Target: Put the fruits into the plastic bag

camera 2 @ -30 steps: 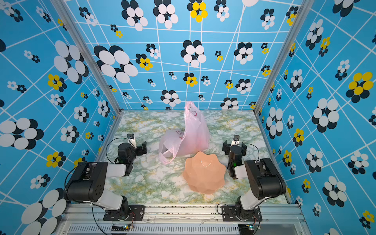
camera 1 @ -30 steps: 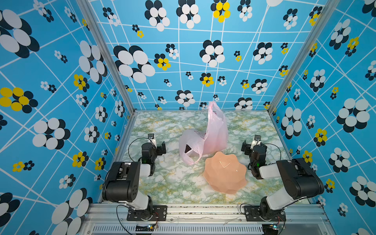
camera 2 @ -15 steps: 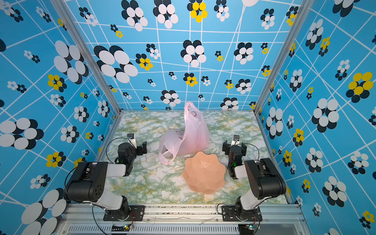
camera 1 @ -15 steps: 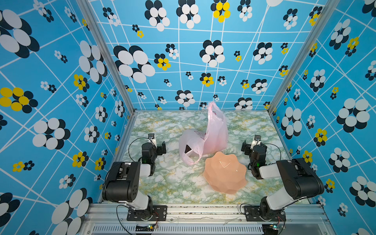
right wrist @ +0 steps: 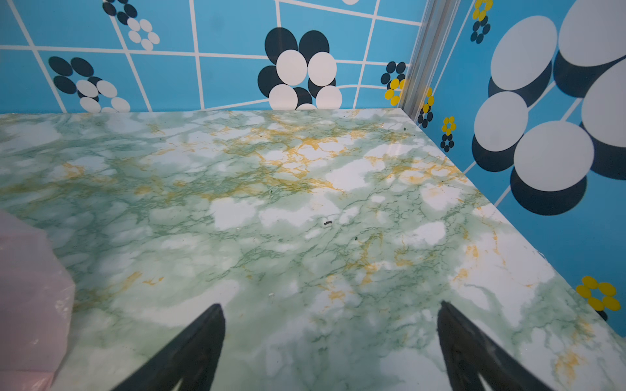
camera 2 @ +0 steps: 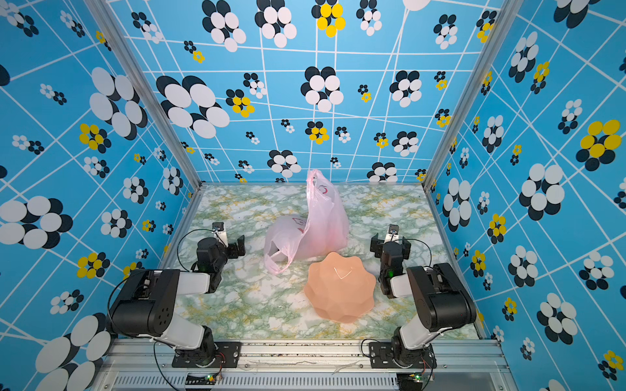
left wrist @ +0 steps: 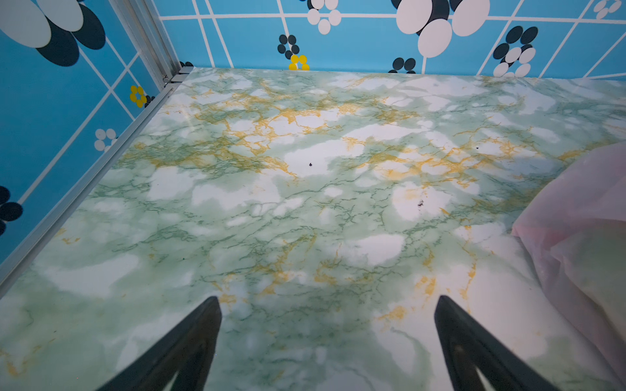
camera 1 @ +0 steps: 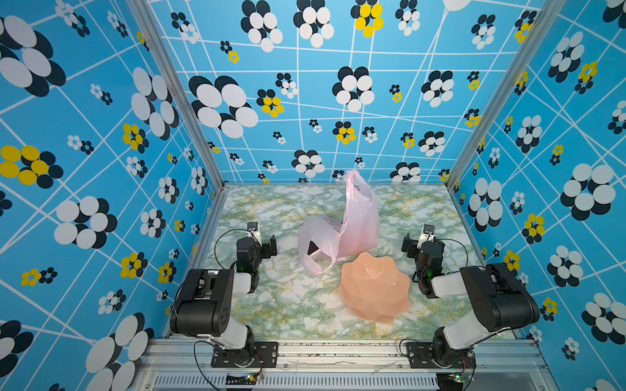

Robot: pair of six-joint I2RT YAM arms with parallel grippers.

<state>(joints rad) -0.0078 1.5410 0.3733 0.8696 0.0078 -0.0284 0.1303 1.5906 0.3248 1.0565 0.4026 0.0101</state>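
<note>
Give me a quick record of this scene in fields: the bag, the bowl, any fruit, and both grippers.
plastic bag: mid-table, partly standing, one handle loop drooping forward
bowl: peach-pink, scalloped, just in front of the bag, nearer the arm bases
fruits: none visible loose on the table
left gripper: jaws open, empty, left of the bag
right gripper: jaws open, empty, right of the bag
</note>
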